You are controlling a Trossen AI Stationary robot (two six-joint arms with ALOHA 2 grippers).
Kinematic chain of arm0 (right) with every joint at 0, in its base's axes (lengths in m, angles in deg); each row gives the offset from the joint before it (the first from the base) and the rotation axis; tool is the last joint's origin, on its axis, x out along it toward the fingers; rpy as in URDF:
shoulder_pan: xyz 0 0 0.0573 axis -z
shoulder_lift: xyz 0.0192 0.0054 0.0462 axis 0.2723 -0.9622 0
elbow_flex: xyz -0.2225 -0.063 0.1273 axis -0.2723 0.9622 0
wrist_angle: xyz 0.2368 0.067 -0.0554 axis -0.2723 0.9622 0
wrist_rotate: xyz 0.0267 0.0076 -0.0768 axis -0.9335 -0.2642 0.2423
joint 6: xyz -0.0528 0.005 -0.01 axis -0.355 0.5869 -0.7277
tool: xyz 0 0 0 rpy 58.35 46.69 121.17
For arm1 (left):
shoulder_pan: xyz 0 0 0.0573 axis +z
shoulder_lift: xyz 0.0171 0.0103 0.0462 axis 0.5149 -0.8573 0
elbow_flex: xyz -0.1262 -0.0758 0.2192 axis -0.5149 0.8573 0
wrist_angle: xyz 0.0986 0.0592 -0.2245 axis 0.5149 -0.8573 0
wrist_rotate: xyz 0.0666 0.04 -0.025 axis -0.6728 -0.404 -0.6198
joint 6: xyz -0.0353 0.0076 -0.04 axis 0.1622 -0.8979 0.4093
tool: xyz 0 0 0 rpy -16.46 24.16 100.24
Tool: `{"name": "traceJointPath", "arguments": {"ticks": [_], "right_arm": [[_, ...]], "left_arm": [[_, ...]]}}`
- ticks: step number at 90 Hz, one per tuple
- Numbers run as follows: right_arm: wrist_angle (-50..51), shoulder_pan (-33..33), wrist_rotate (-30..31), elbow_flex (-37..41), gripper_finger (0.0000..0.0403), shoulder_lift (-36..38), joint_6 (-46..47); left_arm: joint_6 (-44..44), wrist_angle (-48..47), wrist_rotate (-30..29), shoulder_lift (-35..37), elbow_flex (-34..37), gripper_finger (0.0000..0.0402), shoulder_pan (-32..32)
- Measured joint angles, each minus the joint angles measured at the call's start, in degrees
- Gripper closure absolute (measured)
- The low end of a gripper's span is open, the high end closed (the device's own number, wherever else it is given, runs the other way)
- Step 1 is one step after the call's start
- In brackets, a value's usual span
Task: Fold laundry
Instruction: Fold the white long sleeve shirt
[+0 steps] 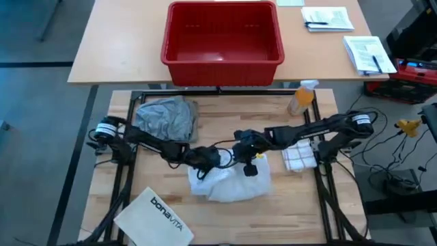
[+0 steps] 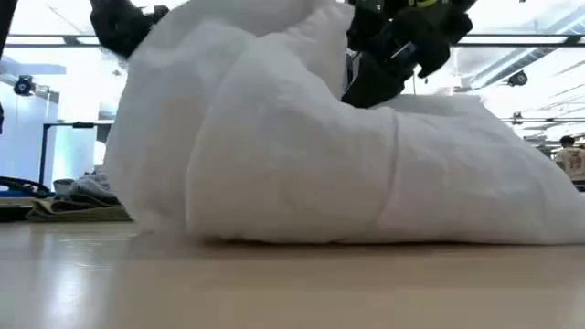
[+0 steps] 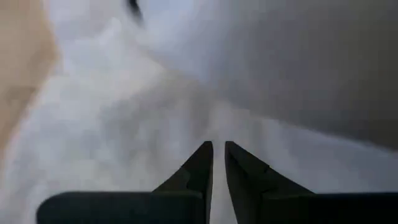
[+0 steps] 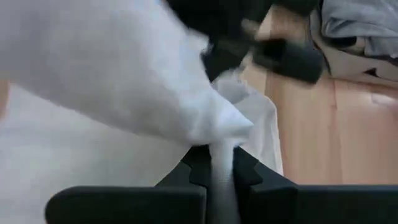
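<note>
The large white shirt (image 1: 231, 183) lies bunched in a heap at the table's middle and fills the low view (image 2: 302, 137). My left gripper (image 1: 208, 161) sits on the heap's left top and my right gripper (image 1: 247, 164) on its right top. The right one is shut on white cloth; they are a hand's width apart. A grey T-shirt (image 1: 162, 116) lies crumpled on a khaki-tan piece (image 1: 193, 109) at the far left of the table. My left gripper has its two fingers nearly closed; whether any of the white shirt is between them, and which part, cannot be told. The fingers come slanting down from the table's left. The cloth beyond them lies slack on the heap. My right gripper pinches a bunched fold of the white shirt (image 4: 221, 155) between its two fingers, several layers gathered. The fingers come slanting down from the table's right. The pinched fold stands up above the heap, whose bottom rests on the table (image 2: 302, 239).
A white checked cloth (image 1: 299, 157) lies folded at the right, under the right arm. A white "bonavita" bag (image 1: 154, 219) lies at the near left. A spray bottle (image 1: 302, 96) stands far right. A red bin (image 1: 222, 34) stands on the table behind.
</note>
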Motion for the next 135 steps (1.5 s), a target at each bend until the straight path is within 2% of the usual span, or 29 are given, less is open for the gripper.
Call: {"name": "traceJointPath", "arguments": {"ticks": [16, 22, 34, 45, 53, 58, 66, 74, 87, 100, 105, 111, 120, 128, 135], "right_arm": [[-0.80, 0.02, 0.14, 0.16, 0.0403, -1.07, -0.82], [-1.47, 0.03, 0.57, 0.20, 0.0403, -1.49, -1.24], [-3.53, 0.26, 1.34, 0.20, 0.0403, -2.15, -2.25], [-4.09, 0.28, 7.64, 0.20, 0.0399, -2.08, -3.51], [-3.39, 0.35, 10.76, 0.20, 0.0385, -1.99, -0.43], [-3.77, 0.42, 10.40, 0.20, 0.0373, -1.99, 0.04], [-3.77, 0.45, 6.37, 0.20, 0.0350, -2.05, 0.25], [-3.79, 0.42, 5.75, 0.20, 0.0316, -2.08, 1.20], [-3.77, 0.64, 6.76, 0.20, 0.0244, -2.08, 0.87], [-4.08, 0.47, 11.41, 0.20, 0.0175, -1.97, 0.69], [-4.00, 0.42, 13.14, -0.02, 0.0155, -1.59, 0.71], [-3.96, 0.48, 12.46, -0.50, 0.0139, -0.28, 2.29], [-6.64, 0.52, 10.26, 0.73, 0.0148, 2.86, 7.62], [-8.35, -0.33, 10.95, 4.61, 0.0187, 5.29, 12.31], [-13.78, -1.79, 11.05, 9.32, 0.0226, 7.06, 15.18]], "left_arm": [[-4.85, -13.16, -13.09, 8.57, 0.00, 0.0377, -1.63], [-5.96, -17.22, -15.73, 11.01, 0.06, 0.0377, -2.42], [-4.53, -25.47, -16.21, 14.61, 0.74, 0.0377, -3.75], [-1.53, -31.37, -16.25, 18.00, 0.96, 0.0377, -5.39], [0.24, -36.54, -17.28, 20.70, 1.21, 0.0377, -6.61], [0.60, -39.34, -17.99, 22.27, 1.33, 0.0377, -7.29], [0.57, -43.66, -18.51, 25.14, 1.33, 0.0377, -7.66], [0.63, -45.22, -19.04, 27.41, 1.46, 0.0377, -7.65], [0.64, -43.88, -19.88, 29.37, 1.55, 0.0377, -7.65], [0.47, -42.24, -20.35, 29.45, 1.57, 0.0377, -7.71], [-2.54, -38.96, -18.01, 29.12, 1.57, 0.0377, -7.71], [-7.64, -32.54, -14.76, 28.15, 1.57, 0.0377, -7.85], [-10.83, -21.38, -14.41, 25.82, 1.58, 0.0377, -7.84], [-11.37, -8.39, -14.67, 22.14, 1.69, 0.0377, -7.26], [-11.35, 1.07, -14.89, 16.77, 1.85, 0.0377, -6.62]]}}
